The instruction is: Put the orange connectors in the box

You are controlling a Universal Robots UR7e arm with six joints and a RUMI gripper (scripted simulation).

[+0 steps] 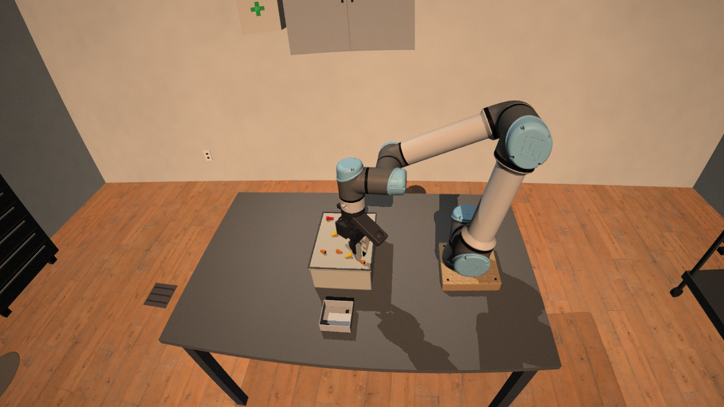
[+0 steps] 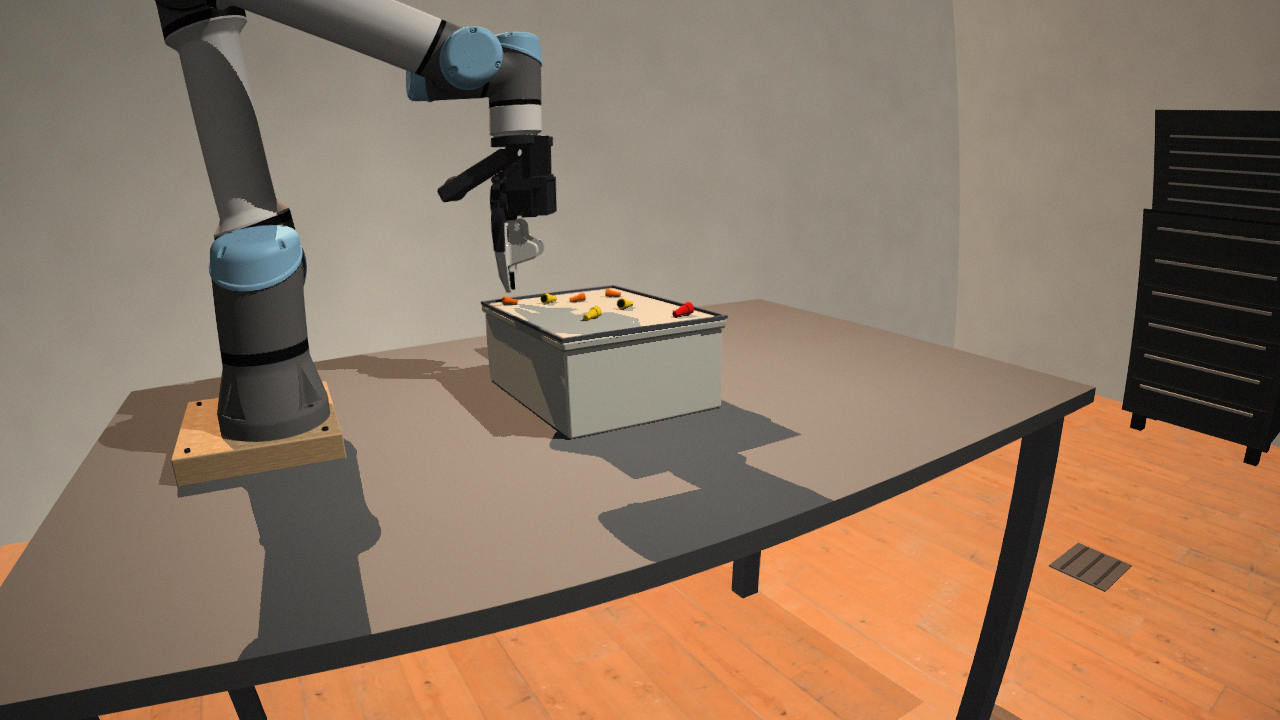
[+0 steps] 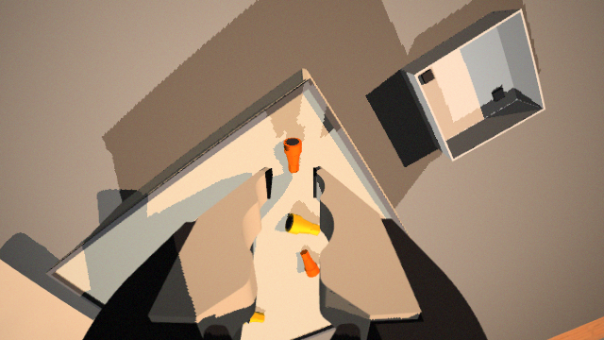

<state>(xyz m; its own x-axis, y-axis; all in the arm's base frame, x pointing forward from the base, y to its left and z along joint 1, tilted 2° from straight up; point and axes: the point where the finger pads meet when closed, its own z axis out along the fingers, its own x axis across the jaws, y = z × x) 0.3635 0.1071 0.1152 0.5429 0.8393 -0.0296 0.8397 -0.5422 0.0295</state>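
The tool case (image 1: 342,251) (image 2: 601,308) stands mid-table with its cream lid on top. Several orange wire connectors lie on the lid; one orange connector (image 3: 293,153) lies near the lid's corner, just ahead of my fingertips, and it also shows in the exterior view (image 2: 509,300). Another orange connector (image 3: 310,263) lies further back between my fingers' bases. My gripper (image 3: 293,170) (image 2: 503,273) hovers a little above the lid, its fingers a narrow gap apart with nothing between them. The steel junction box (image 3: 472,85) (image 1: 336,315) stands open-topped on the table in front of the case and looks empty.
Yellow connectors (image 3: 302,225) and a red connector (image 2: 682,309) also lie on the lid. The arm's base sits on a wooden block (image 1: 470,276) to the right of the case. A raised dark rim runs around the lid.
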